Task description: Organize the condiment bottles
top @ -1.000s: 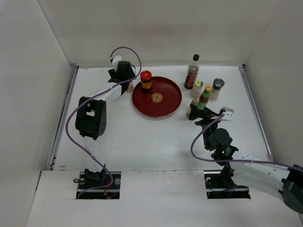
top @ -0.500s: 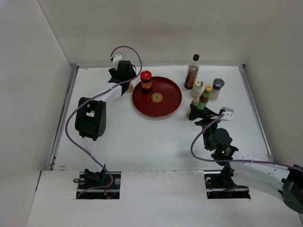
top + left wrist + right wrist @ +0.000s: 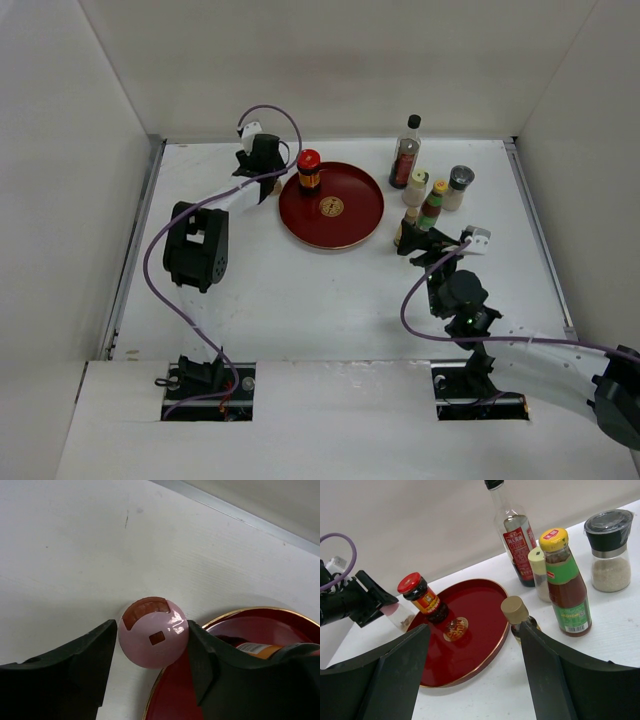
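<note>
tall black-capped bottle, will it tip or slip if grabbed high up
The tall black-capped bottle is narrow and the tallest there, so a push near the neck would probably tip it. It looks like clear glass: likely rigid, smooth and breakable. Dark contents sit low, which may steady it somewhat.

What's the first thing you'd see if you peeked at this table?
The big round red plate mid-table jumps out, with a red-capped jar standing on its far-left edge. Beside its left rim the left gripper straddles a shiny pink-capped bottle, and five more bottles huddle on its right.
</note>
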Motion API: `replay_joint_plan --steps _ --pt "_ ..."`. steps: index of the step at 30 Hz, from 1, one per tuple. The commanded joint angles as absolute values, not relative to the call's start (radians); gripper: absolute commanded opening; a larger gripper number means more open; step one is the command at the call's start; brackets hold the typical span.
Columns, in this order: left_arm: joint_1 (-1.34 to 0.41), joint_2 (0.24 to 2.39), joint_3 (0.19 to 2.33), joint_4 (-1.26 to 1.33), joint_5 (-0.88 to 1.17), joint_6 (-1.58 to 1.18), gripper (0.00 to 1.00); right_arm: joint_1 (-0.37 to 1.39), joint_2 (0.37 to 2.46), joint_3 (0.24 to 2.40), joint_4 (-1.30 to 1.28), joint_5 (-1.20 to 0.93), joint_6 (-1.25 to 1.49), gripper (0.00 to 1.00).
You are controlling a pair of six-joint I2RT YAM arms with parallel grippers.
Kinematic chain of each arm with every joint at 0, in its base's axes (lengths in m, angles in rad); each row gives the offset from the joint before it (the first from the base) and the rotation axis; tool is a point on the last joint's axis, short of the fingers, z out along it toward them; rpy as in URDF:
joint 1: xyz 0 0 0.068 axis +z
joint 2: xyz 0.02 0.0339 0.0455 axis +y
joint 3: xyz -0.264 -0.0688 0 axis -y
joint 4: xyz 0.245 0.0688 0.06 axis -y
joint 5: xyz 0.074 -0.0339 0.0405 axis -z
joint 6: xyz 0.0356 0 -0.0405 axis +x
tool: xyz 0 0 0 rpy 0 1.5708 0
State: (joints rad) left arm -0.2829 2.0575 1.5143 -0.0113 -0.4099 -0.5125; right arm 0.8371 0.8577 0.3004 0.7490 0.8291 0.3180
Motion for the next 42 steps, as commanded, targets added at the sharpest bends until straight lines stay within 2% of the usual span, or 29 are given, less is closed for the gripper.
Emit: replay_joint_plan --steps 1,3,7,15,21,39,42 --pt "-0.286 2.052 1.566 0.0 -0.413 -0.503 0.5 0.831 0.856 0.348 0.773 0.816 0.327 0.79" --pt "-0.289 2.04 1.566 0.0 -0.414 -0.503 0.41 0.831 0.857 0.348 0.773 0.815 0.327 0.79" --pt "-0.301 1.964 1.507 0.012 -0.434 -0.5 0.36 0.831 0.851 0.348 0.773 0.815 0.327 0.79" --pt "-0.39 1.697 1.212 0.161 -0.497 -0.5 0.35 0.831 0.848 0.348 0.773 0.815 0.327 0.79" --pt "-0.464 1.6 1.135 0.21 -0.551 -0.477 0.35 0.831 0.847 0.348 0.773 0.815 0.325 0.79" --pt "-0.524 1.801 1.195 0.242 -0.552 -0.463 0.36 0.829 0.854 0.348 0.773 0.815 0.327 0.79" --pt "-0.525 1.819 1.2 0.233 -0.554 -0.463 0.37 0.828 0.851 0.347 0.773 0.813 0.327 0.83"
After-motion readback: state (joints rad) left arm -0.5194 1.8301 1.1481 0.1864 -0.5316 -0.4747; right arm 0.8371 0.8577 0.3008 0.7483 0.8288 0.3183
